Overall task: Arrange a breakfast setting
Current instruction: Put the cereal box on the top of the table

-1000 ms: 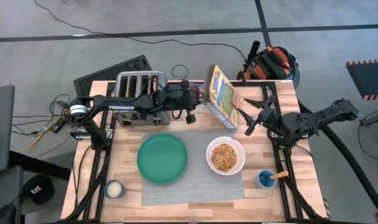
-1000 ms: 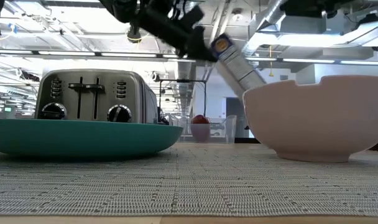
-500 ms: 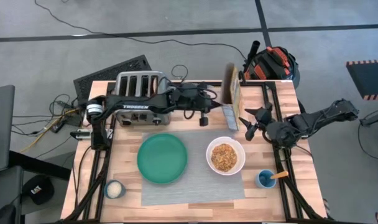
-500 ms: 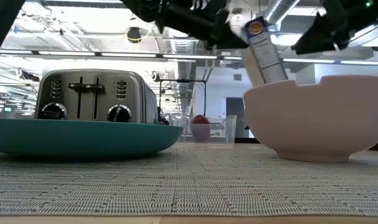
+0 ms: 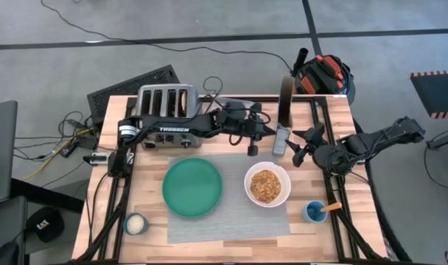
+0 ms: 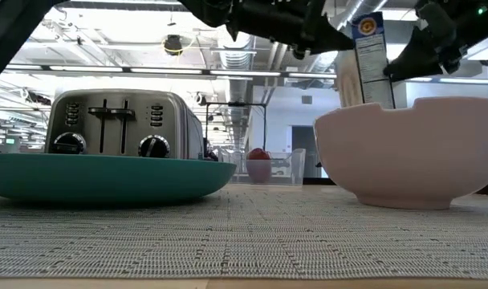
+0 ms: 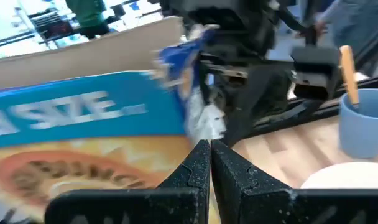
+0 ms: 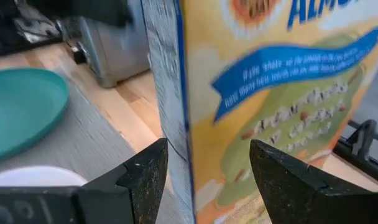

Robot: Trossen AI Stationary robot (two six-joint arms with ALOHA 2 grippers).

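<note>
While left claw (image 5: 262, 140) reaches rightward, right claw (image 5: 299, 144) gapes beside cereal box (image 5: 284, 110).

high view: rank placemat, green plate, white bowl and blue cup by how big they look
1. grey placemat
2. green plate
3. white bowl
4. blue cup
All lie on the table, so nearness hardly matters.

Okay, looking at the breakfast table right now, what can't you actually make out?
- Low view: the bowl's contents, hidden by its own wall.
- Left wrist view: most of the cereal box's print, blurred and cut off by the edges.
- High view: the small blue-grey cup's contents, too small.
</note>
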